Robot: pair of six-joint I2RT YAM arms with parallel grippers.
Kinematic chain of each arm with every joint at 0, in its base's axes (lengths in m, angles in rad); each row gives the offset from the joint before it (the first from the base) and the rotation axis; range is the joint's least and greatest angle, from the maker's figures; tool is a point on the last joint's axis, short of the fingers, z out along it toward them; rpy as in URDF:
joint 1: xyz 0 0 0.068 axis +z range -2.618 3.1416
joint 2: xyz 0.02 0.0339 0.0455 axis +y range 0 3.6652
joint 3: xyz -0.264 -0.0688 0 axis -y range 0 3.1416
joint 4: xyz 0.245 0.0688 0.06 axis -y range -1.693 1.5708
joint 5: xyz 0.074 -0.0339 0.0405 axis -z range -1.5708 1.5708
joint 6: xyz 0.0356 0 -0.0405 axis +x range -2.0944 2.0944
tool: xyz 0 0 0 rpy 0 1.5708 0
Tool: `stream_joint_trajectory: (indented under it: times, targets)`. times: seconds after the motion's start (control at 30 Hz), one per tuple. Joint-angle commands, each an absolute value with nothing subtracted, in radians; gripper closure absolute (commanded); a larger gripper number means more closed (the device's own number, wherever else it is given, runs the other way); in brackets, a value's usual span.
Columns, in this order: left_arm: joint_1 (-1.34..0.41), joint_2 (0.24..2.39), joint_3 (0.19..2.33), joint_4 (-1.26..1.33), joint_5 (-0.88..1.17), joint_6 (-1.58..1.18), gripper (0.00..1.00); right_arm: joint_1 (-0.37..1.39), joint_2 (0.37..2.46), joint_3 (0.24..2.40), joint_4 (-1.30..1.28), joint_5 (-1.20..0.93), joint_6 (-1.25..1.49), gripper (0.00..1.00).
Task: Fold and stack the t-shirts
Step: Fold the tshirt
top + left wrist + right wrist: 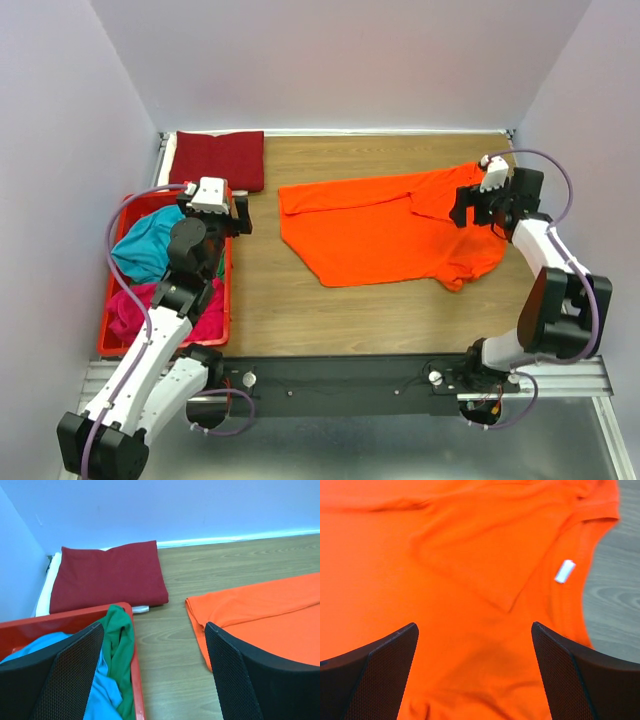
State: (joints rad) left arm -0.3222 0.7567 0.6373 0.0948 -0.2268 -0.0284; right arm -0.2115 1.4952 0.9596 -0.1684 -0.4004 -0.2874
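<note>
A bright orange t-shirt [385,230] lies spread and partly folded on the table's right half; it fills the right wrist view [470,570] and shows at the right of the left wrist view [265,610]. A dark red t-shirt [218,158] lies folded at the back left, also in the left wrist view [107,575]. Teal [148,245], magenta [135,305] and green [120,645] t-shirts lie crumpled in the red crate [112,330]. My left gripper [240,216] is open and empty above the crate's far right corner. My right gripper [463,210] is open, just above the orange shirt's right end.
Walls close in the table on the left, back and right. A white strip [42,592] runs under the dark red shirt at the back left edge. Bare wood [270,290] lies between the crate and the orange shirt.
</note>
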Motion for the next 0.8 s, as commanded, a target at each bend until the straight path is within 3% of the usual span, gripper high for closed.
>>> stream_joint_trajectory:
  times: [0.0, 0.43, 0.77]
  targets:
    - [-0.321, 0.750, 0.627, 0.130, -0.178, -0.015, 0.11, -0.215, 1.402, 0.893, -0.236, -0.607, -0.480, 0.00]
    - [-0.321, 0.764, 0.629, 0.146, -0.138, -0.006, 0.11, -0.190, 1.325, 0.836, -0.409, -0.810, -0.660, 0.00]
    - [-0.319, 0.773, 0.634, 0.147, -0.118, -0.005, 0.11, 0.099, 1.304, 0.862, -0.469, -0.713, -0.750, 0.00]
